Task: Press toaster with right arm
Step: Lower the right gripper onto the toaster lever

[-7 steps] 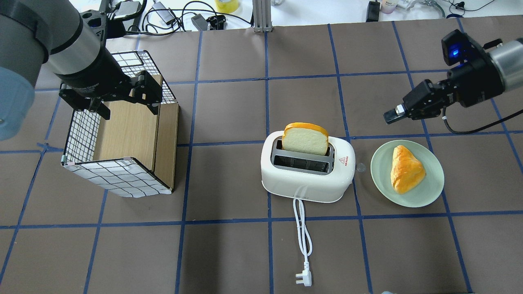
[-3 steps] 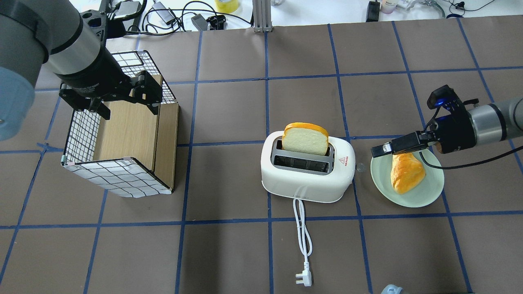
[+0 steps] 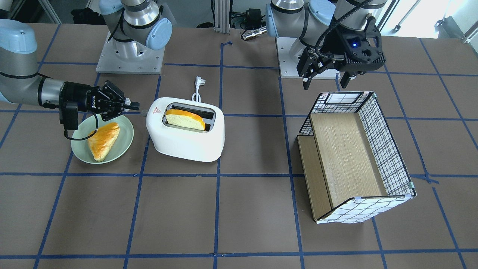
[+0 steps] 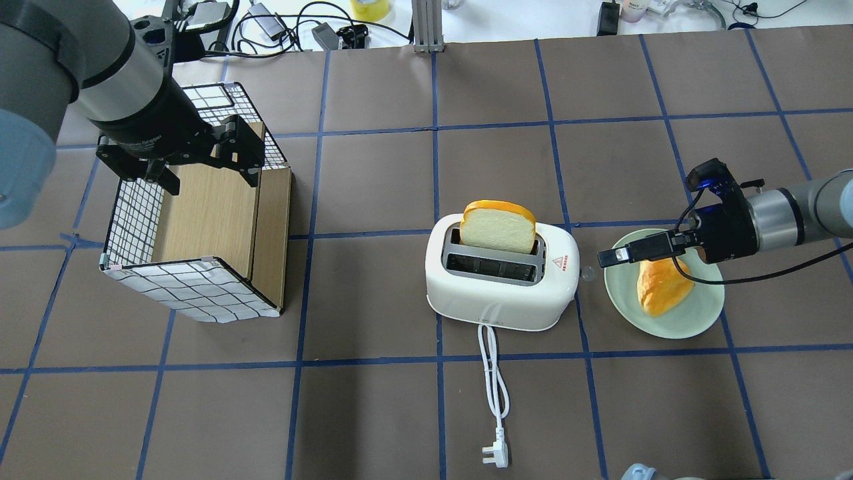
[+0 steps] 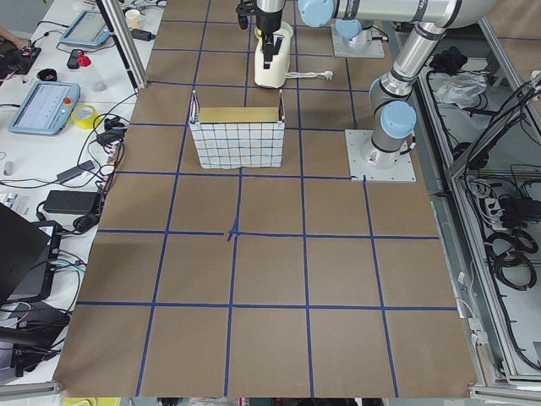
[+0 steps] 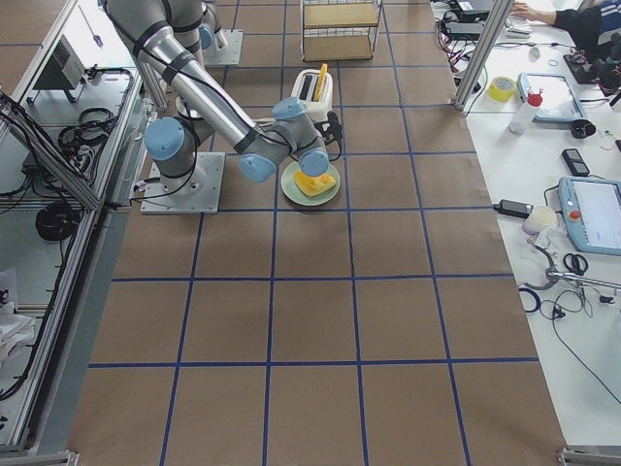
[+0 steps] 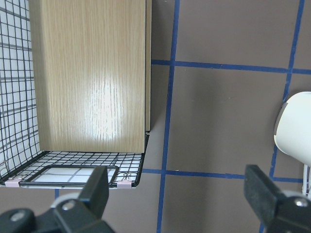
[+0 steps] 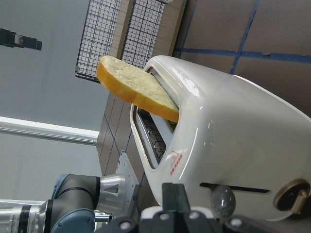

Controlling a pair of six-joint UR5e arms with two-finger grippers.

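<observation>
The white two-slot toaster [image 4: 501,283] stands mid-table, its cord and plug [image 4: 496,455] trailing toward the robot. A bread slice [image 4: 498,225] stands in its far slot. The toaster also shows in the front view [image 3: 185,136] and the right wrist view [image 8: 233,131]. My right gripper [image 4: 603,258] is shut and empty, lying level over the green plate's [image 4: 673,323] edge, its tip a short gap from the toaster's right end and the small round knob [image 4: 588,273] there. My left gripper [image 4: 210,175] is open and empty above the wire basket [image 4: 193,287].
A yellow pastry [image 4: 661,285] lies on the green plate, right under my right wrist. The wire basket with wooden panels [image 3: 351,160] stands at the table's left. Cables and gear lie along the far edge [image 4: 280,27].
My right gripper has come down and shifted only a little over the plate, near the toaster's right end. The left arm has not moved.
</observation>
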